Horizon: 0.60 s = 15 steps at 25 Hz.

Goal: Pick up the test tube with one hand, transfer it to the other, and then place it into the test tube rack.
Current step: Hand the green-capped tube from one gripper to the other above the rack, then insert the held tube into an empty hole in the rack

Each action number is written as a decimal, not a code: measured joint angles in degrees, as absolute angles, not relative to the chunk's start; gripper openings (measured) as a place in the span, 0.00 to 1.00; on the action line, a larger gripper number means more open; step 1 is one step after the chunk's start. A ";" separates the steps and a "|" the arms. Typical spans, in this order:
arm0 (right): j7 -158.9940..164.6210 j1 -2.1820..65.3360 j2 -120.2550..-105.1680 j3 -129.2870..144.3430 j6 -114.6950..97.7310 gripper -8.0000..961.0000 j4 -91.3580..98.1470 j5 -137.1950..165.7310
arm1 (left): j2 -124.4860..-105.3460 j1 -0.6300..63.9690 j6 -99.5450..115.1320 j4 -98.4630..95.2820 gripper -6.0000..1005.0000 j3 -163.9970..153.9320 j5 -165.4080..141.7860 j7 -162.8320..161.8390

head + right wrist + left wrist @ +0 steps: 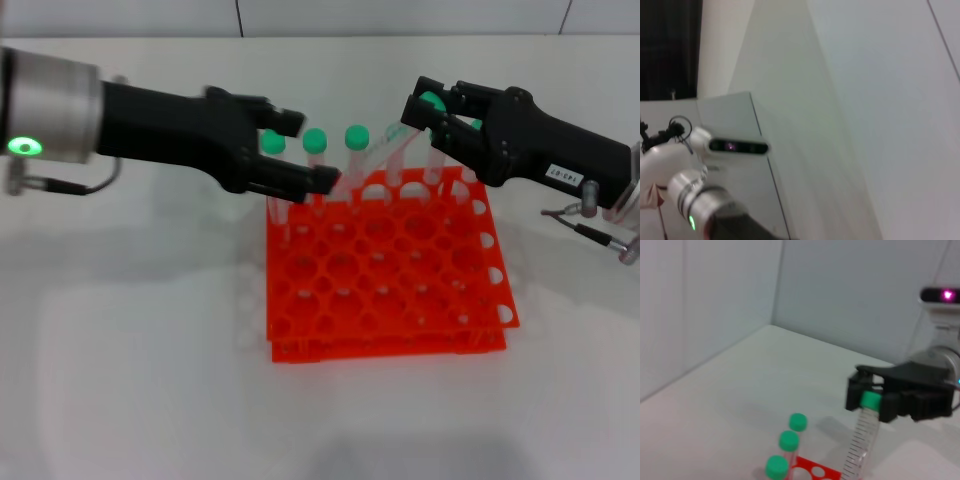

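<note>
The orange-red test tube rack [385, 275] lies mid-table, and its edge shows in the left wrist view [815, 473]. My right gripper [428, 110], the one with the white label, is shut on the green cap of the test tube [434, 160] over the rack's back row. The left wrist view shows that gripper [871, 399] gripping the tube [860, 447] near its top, with the tube hanging slightly tilted. I cannot tell whether the tube's lower end sits in a hole. My left gripper [312, 150], with the green ring, is open at the rack's back-left corner and grips nothing.
Three green-capped tubes [356, 137] stand in the rack's back row [789, 440], right by the left fingers. The tube [388, 155] in my right gripper leans between the two grippers. The table is white, with a wall behind it. The right wrist view shows the left arm's wrist [692, 220] and the wall.
</note>
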<state>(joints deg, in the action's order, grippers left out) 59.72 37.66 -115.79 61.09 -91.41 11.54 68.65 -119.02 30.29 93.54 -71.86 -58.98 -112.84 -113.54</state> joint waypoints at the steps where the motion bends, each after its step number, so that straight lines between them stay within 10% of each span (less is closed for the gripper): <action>1: 60.09 37.35 -115.74 61.59 -91.21 0.29 12.26 68.68 | -119.01 29.44 93.56 -73.60 0.89 -58.92 -112.79 -114.96; 15: 67.47 37.32 -115.32 70.38 -83.46 0.29 25.84 69.82 | -119.48 2.26 92.12 -97.85 0.89 -58.55 -105.93 -115.07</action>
<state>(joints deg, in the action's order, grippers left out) 67.47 37.32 -115.32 70.38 -83.46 25.84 69.82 -119.48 2.26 92.12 -97.85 -58.55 -105.93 -115.07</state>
